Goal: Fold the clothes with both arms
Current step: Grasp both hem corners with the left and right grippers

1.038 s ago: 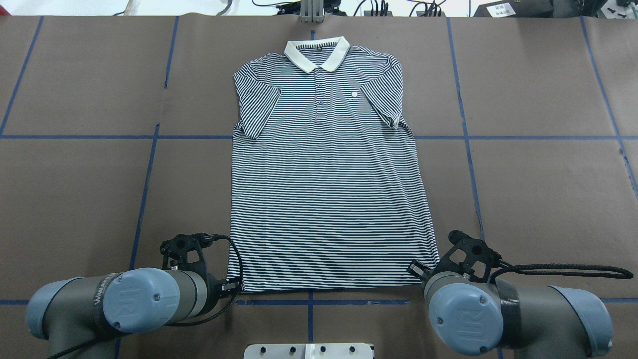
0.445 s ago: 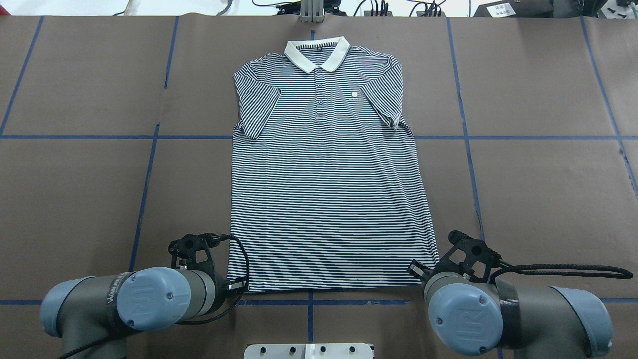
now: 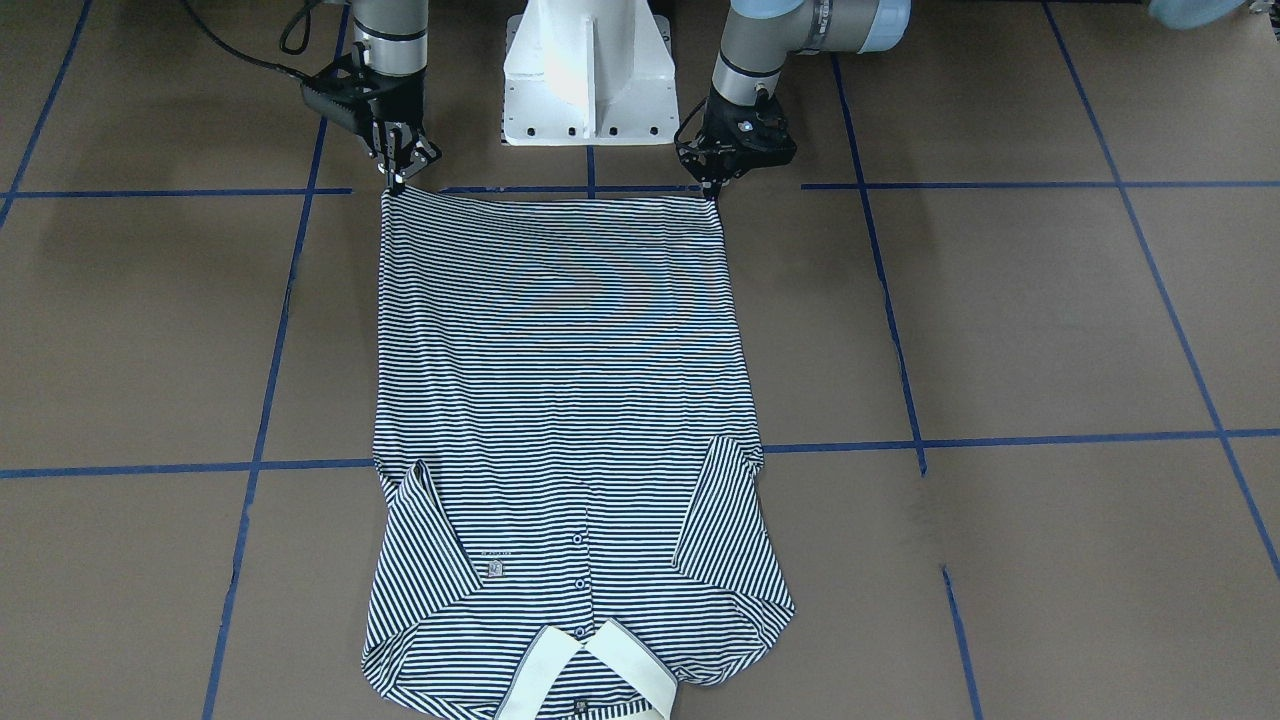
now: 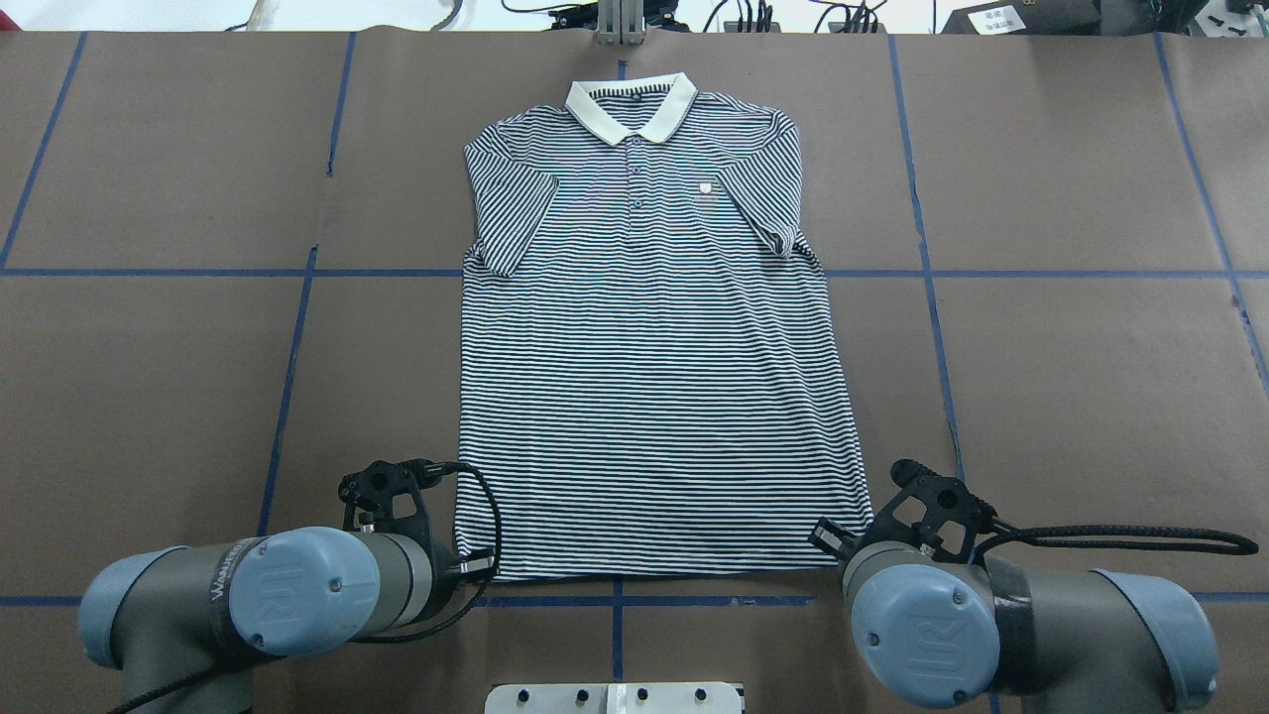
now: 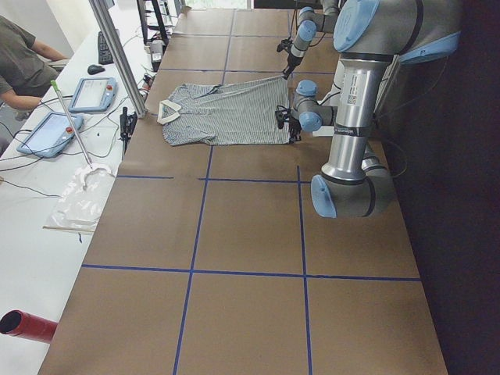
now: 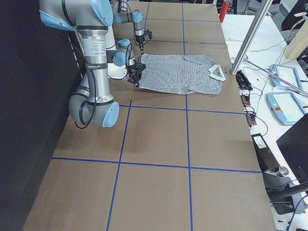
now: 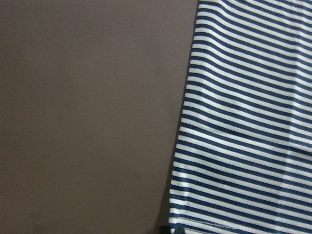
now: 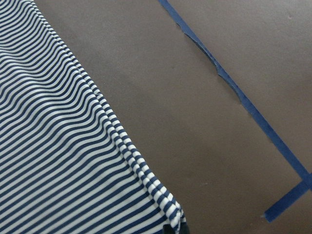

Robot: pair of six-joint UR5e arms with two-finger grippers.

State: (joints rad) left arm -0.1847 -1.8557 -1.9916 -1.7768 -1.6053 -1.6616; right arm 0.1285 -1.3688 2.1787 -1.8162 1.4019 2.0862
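The navy-and-white striped polo shirt (image 4: 644, 347) lies flat and face up on the brown table, cream collar (image 4: 631, 104) at the far side and hem toward me. In the front-facing view my left gripper (image 3: 713, 188) is pinched shut on the hem corner at the shirt's right in that view. My right gripper (image 3: 397, 182) is shut on the other hem corner. Each wrist view shows striped cloth (image 7: 243, 122) (image 8: 58, 146) running down to a dark fingertip at the bottom edge. From overhead, both arms' wrists cover most of the fingers.
The white pedestal base (image 3: 588, 70) stands between the arms behind the hem. Blue tape lines (image 4: 297, 327) grid the table. An aluminium post (image 4: 620, 20) rises just past the collar. Tablets (image 5: 90, 94), cables and a seated person (image 5: 23, 62) are beyond the far edge.
My left arm has slid rightward toward the shirt's hem corner, and that corner has shifted slightly. The right arm and the rest of the shirt have stayed still.
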